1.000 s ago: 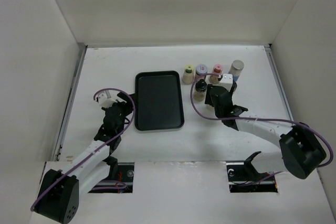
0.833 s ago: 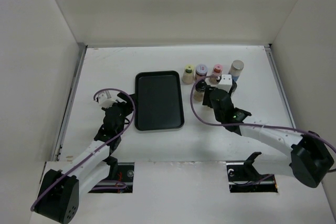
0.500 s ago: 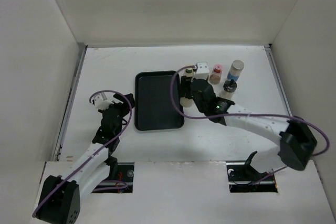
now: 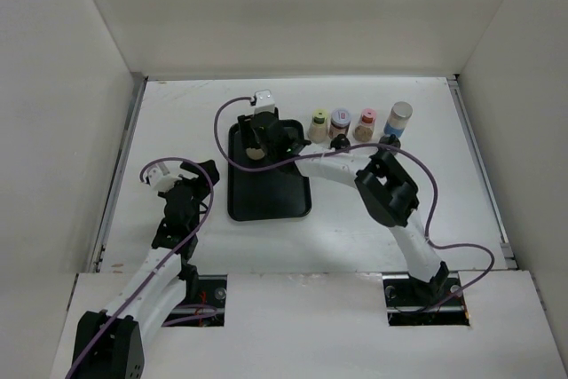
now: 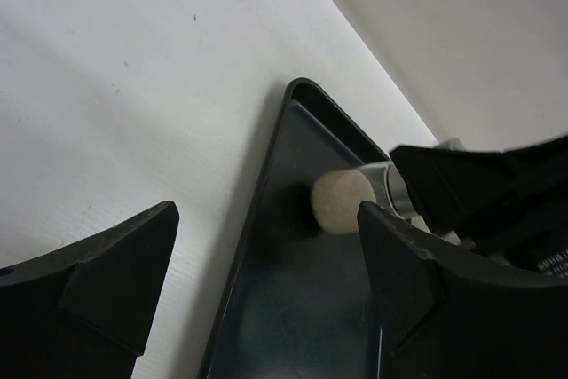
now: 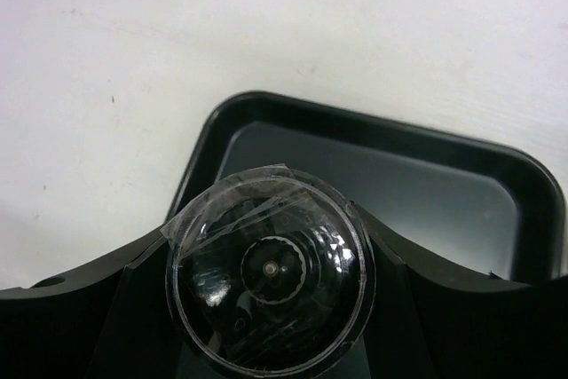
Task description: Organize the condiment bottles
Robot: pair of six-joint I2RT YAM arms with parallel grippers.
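My right gripper [image 4: 256, 141] is shut on a dark-capped jar [image 4: 255, 150] with tan contents, held tilted just above the far left part of the black tray [image 4: 271, 193]. In the right wrist view the jar's cap [image 6: 271, 272] fills the space between my fingers [image 6: 133, 308], over the tray's corner [image 6: 426, 193]. The left wrist view shows the jar's tan bottom [image 5: 342, 203] above the tray [image 5: 293, 308]. My left gripper [image 4: 180, 171] is open and empty, left of the tray. The yellow-capped [image 4: 319, 122], purple-capped [image 4: 340, 120], pink-capped [image 4: 366, 122] and silver-capped [image 4: 399, 117] jars stand in a row.
Two more dark-capped jars [image 4: 338, 142] [image 4: 389, 141] stand just in front of the row, partly behind my right arm. White walls enclose the table on three sides. The right arm's purple cable [image 4: 226, 122] loops over the tray's far left corner.
My right gripper took a dark-capped jar from the row and carried it left to the tray's far left part. My left gripper drew back a little to the left.
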